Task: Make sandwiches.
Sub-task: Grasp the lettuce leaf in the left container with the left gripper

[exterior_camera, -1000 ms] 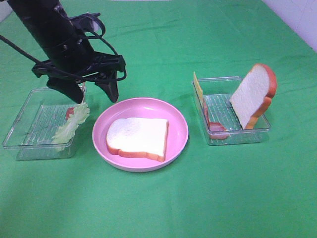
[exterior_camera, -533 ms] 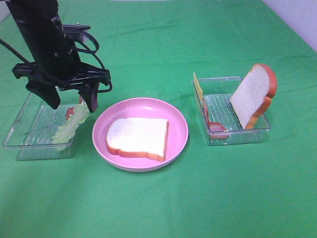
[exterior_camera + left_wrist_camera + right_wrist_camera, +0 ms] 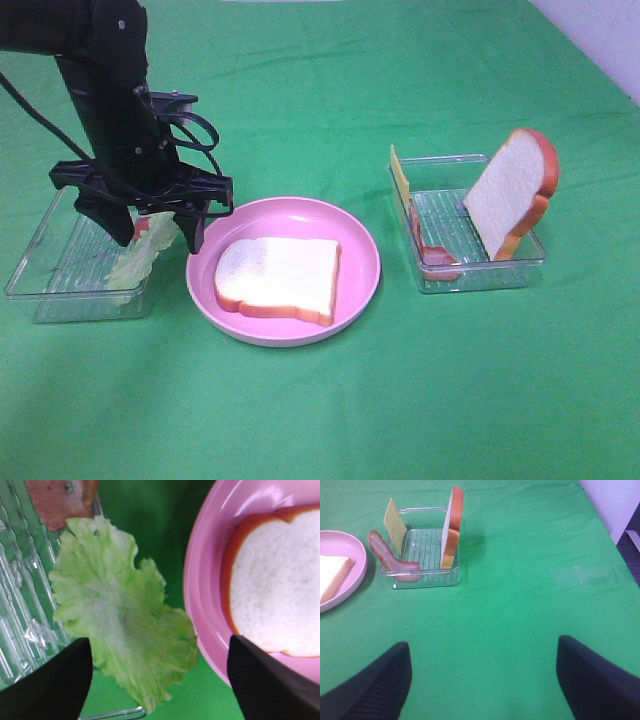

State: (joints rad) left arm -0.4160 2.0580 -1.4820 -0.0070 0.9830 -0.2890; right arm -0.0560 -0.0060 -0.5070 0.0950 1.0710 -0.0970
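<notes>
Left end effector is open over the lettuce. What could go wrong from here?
1. The lettuce drapes over the tray wall. When the open left end effector closes, it may pinch the wall too, or catch only a thin edge and drop the leaf.
2. The end effector hangs close to the plate rim. Going down could nudge the plate and shift the bread.

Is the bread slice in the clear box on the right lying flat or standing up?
Standing up. The bread slice rests on its edge inside the clear box, tilted a little, white face showing.
</notes>
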